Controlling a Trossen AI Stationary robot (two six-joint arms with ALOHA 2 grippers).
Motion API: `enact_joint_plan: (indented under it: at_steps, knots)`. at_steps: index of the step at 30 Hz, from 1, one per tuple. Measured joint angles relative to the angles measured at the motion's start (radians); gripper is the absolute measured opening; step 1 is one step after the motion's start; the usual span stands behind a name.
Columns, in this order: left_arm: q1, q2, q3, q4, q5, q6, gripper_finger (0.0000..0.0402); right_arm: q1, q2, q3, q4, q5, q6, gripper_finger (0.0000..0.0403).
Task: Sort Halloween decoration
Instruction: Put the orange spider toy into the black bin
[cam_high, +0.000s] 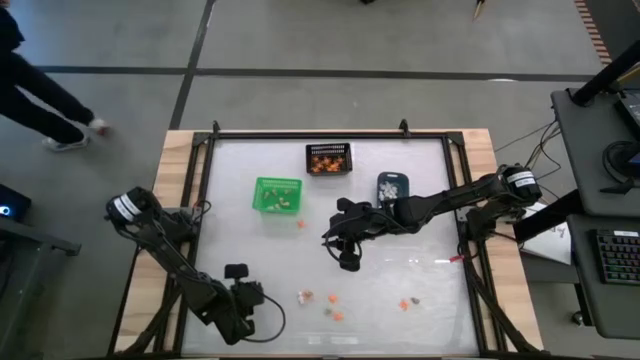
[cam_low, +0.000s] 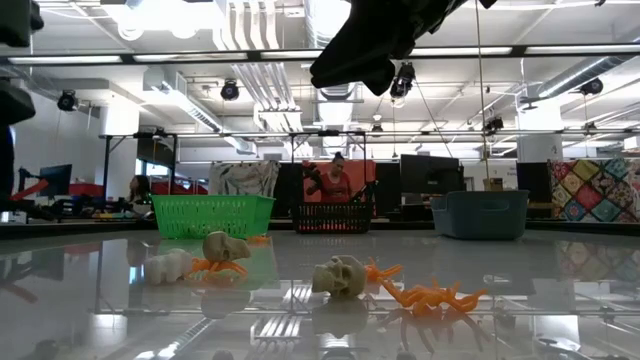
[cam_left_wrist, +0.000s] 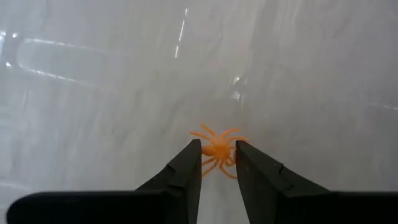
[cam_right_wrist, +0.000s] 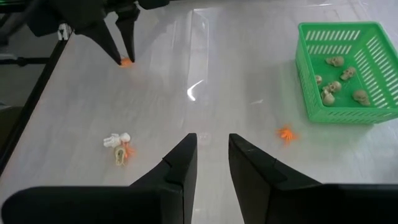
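Note:
The decoration is tiny trinkets scattered on the white table: orange spiders, a white skeleton (cam_right_wrist: 116, 140) and skulls (cam_low: 338, 275), most of them near the near edge (cam_high: 332, 300). My left gripper (cam_left_wrist: 217, 143) is near the table's near left corner (cam_high: 238, 273), shut on an orange spider (cam_left_wrist: 217, 151). My right gripper (cam_right_wrist: 212, 142) hovers open and empty over the table's middle (cam_high: 345, 258). Several tan skulls (cam_right_wrist: 339, 74) lie in the green bin (cam_high: 277, 195). One orange spider (cam_right_wrist: 285, 133) lies on the table beside that bin. My left gripper pinches the orange spider by its body (cam_left_wrist: 219, 149) between the two fingertips, and the legs stick out on both sides. The fingers (cam_right_wrist: 129, 46) point down at it from above. Whether the spider is clear of the table I cannot tell.
The black mesh bin (cam_high: 328, 158), holding orange pieces, and the blue-grey bin (cam_high: 392, 187), holding pale pieces, stand toward the far edge, right of the green bin. A raised black frame (cam_high: 200, 200) borders the table. A person's legs pass at the far left.

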Motion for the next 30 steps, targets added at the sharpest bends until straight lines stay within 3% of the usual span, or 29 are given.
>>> enact_joint_plan:
  at_steps: [9,18,24,30]
  knots:
    - [0.000,-0.050,0.020,-0.032,-0.083,0.080,0.0076,0.008,-0.001,0.000,-0.008,-0.003,-0.010,0.0091]
    - [0.047,-0.190,0.020,-0.029,-0.265,0.230,0.0076,0.051,-0.083,-0.016,-0.071,-0.003,-0.065,0.0080]
    - [0.136,-0.282,0.020,0.042,-0.360,0.494,0.0076,0.069,-0.184,-0.100,-0.056,-0.003,-0.064,0.0082]
    - [0.293,-0.362,0.020,0.162,-0.360,0.852,0.0076,0.068,-0.261,-0.198,0.018,-0.002,-0.038,0.0088]
